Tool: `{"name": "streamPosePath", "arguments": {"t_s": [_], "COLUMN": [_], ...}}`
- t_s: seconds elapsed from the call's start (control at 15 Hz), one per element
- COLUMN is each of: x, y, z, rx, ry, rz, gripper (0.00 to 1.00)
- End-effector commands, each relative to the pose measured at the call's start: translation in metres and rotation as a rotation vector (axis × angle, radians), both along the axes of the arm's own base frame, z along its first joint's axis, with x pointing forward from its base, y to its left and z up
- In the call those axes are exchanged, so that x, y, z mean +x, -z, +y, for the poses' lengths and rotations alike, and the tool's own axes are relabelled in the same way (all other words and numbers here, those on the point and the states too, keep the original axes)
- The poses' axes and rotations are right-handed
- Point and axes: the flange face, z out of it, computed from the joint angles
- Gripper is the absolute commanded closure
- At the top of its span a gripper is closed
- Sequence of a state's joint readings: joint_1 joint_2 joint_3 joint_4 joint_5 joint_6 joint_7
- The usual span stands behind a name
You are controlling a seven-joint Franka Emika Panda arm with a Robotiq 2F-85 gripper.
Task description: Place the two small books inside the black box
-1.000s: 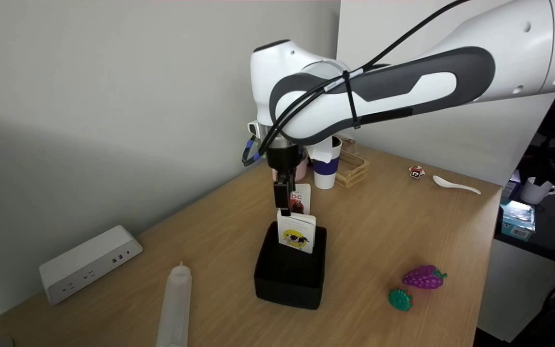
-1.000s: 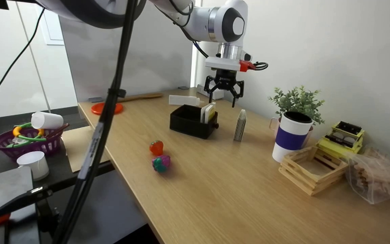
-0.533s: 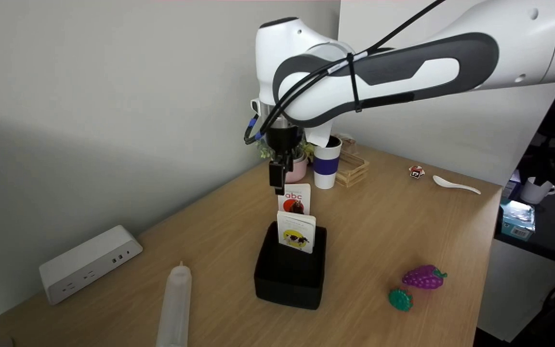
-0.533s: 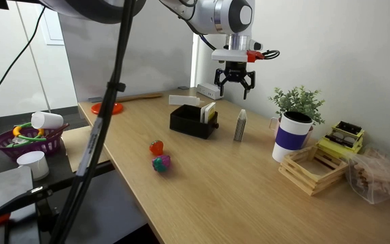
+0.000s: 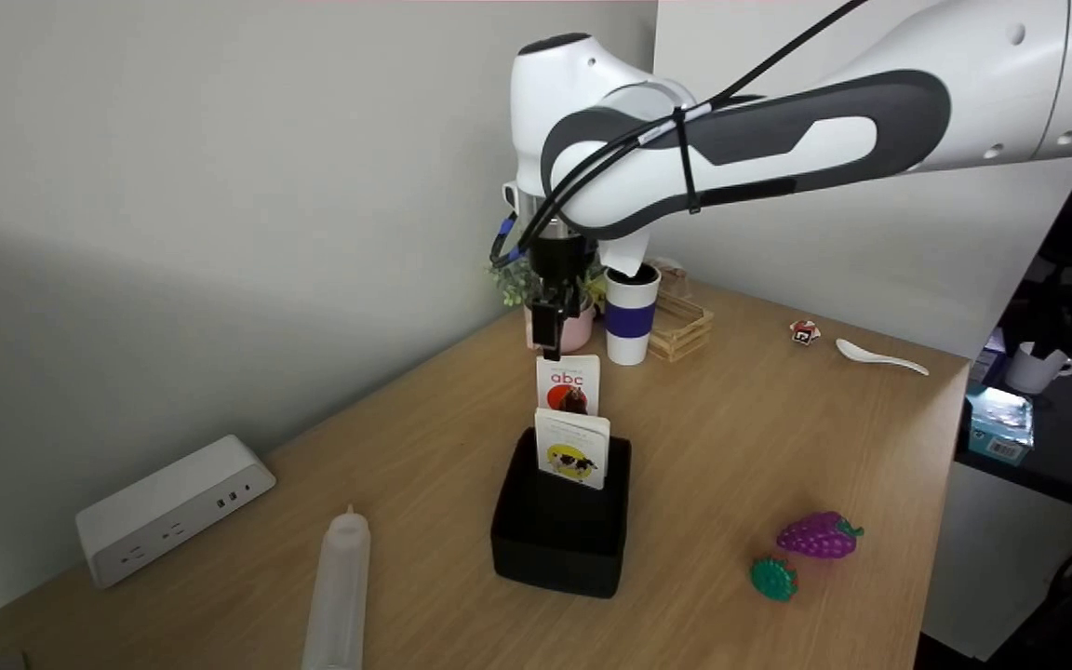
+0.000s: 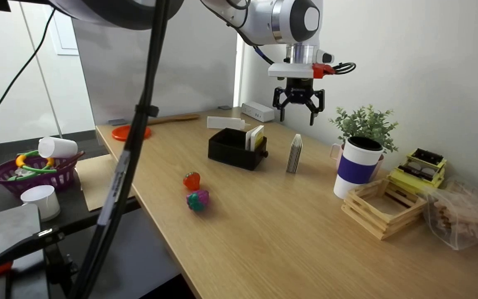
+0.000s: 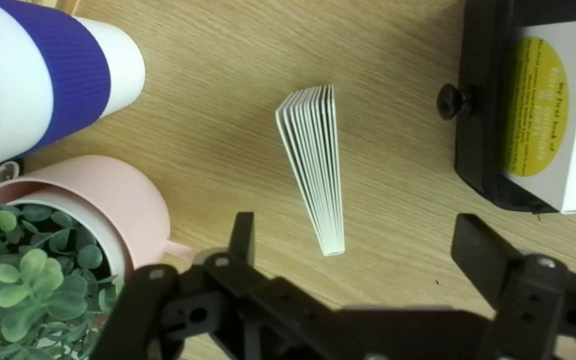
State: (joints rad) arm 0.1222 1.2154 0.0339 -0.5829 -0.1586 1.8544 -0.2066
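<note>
Cow book (image 5: 573,448) is in the black box (image 5: 555,560), and the gripper (image 6: 296,120), spread wide with nothing in it, just slid off toward the abc book (image 5: 568,383) standing on the table (image 5: 713,465), so I'd guess grab number two is next.

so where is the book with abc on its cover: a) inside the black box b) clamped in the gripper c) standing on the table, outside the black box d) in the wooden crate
c: the abc book stands on the table, wood showing between it and the black box in an exterior view and the wrist view, while the open gripper holds nothing.
</note>
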Motion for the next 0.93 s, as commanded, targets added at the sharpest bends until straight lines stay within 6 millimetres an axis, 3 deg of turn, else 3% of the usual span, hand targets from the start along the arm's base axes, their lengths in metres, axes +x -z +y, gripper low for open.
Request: {"name": "streamPosePath", "arguments": {"t_s": [0.0, 0.33, 0.87], "x": [0.002, 0.001, -0.006], "y": [0.005, 0.019, 0.062], "z": [-0.014, -0.022, -0.026], "rx": [-0.003, 0.027, 0.059], "ry": [0.027, 0.027, 0.043], "rz": [-0.004, 0.023, 0.096], "gripper": [0.00, 0.00, 0.00]}}
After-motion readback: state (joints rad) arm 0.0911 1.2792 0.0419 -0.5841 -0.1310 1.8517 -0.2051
